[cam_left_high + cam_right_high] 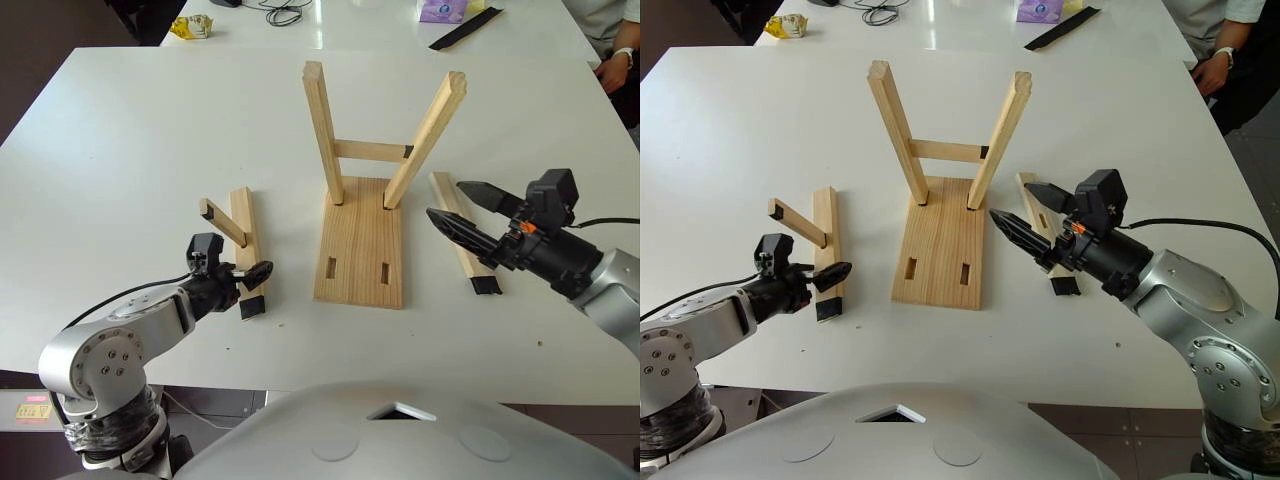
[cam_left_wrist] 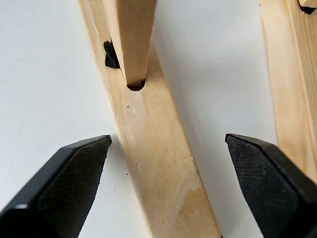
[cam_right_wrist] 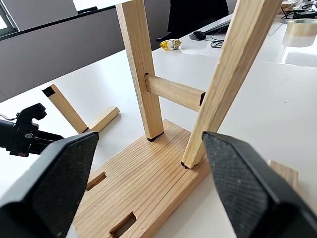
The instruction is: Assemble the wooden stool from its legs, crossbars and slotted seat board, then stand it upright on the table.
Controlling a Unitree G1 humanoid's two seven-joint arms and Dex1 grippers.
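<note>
Left gripper: released; set astride the near end of a lying leg with its crossbar.
Right gripper: released; held over a loose leg.
Seat board: laid on the bench between the grippers, with two braced legs stood in it.

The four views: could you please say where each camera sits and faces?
Left eye view: on the head, looking forward and down at the seat board; left arm and right arm show.
Right eye view: beside it, same scene and arms.
Left wrist view: left wrist, looking down at the leg with the crossbar between its open jaws.
Right wrist view: right wrist, facing the standing legs past its open jaws.
Both wrist views share the leg with the crossbar.
</note>
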